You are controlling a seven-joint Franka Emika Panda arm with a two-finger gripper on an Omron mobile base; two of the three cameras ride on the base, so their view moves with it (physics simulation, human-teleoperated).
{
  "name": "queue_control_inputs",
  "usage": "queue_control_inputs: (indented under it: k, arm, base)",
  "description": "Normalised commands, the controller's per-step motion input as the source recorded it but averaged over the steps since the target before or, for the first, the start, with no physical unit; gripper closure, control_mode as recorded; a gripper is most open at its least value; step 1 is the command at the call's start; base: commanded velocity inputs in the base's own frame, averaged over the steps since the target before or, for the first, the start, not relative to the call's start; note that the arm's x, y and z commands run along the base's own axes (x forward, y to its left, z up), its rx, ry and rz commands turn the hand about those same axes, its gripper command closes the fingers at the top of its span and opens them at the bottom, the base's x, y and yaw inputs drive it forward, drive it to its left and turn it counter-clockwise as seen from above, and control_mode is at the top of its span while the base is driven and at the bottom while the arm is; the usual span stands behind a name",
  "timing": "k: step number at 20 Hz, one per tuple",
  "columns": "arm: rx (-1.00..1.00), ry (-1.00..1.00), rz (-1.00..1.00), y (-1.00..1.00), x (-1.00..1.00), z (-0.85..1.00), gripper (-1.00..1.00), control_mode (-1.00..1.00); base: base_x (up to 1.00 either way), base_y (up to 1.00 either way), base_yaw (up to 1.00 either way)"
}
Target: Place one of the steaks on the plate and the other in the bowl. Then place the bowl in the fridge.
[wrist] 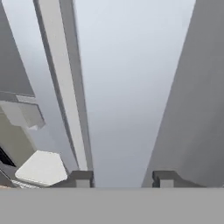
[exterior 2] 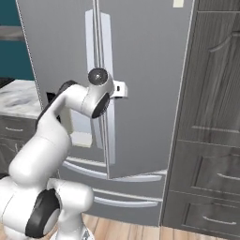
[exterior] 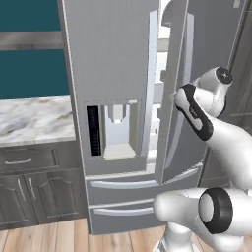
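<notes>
The steel fridge [exterior: 113, 98] fills the middle of the left base view, its right door [exterior: 177, 88] swung partly ajar so white shelves [exterior: 160, 93] show in the gap. A water dispenser [exterior: 112, 130] sits in the left door, with bar-handled drawers [exterior: 123, 184] below. In the hand view the fingers [wrist: 122, 179] stand apart, holding nothing, astride the right door's long vertical handle [wrist: 65, 87]. A marble countertop [exterior: 34, 118] lies left of the fridge.
</notes>
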Motion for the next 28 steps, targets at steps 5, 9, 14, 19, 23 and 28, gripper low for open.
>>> queue_control_inputs:
  k: [5, 9, 14, 19, 23, 28]
  arm:
    - [0.00, 0.20, 0.25, -0.54, -1.00, 0.79, 1.00, -1.00]
    - [0.00, 0.32, 0.23, -0.53, -1.00, 0.52, 1.00, -1.00]
    - [0.01, 0.32, 0.19, -0.41, -0.92, 0.05, 1.00, -1.00]
    - [0.04, -0.06, 0.01, -0.07, -0.49, -0.10, -1.00, -1.00]
    - [0.15, -0.19, -0.01, 0.44, -0.69, -0.76, -1.00, -1.00]
    - [-0.09, -0.01, -0.09, 0.22, -0.44, 0.11, -1.00, -1.00]
  base:
    - [0.00, 0.00, 0.00]
    - [0.00, 0.00, 0.00]
    - [0.00, 0.00, 0.00]
    - [0.00, 0.00, 0.00]
    - [0.00, 0.00, 0.00]
    - [0.00, 0.00, 0.00]
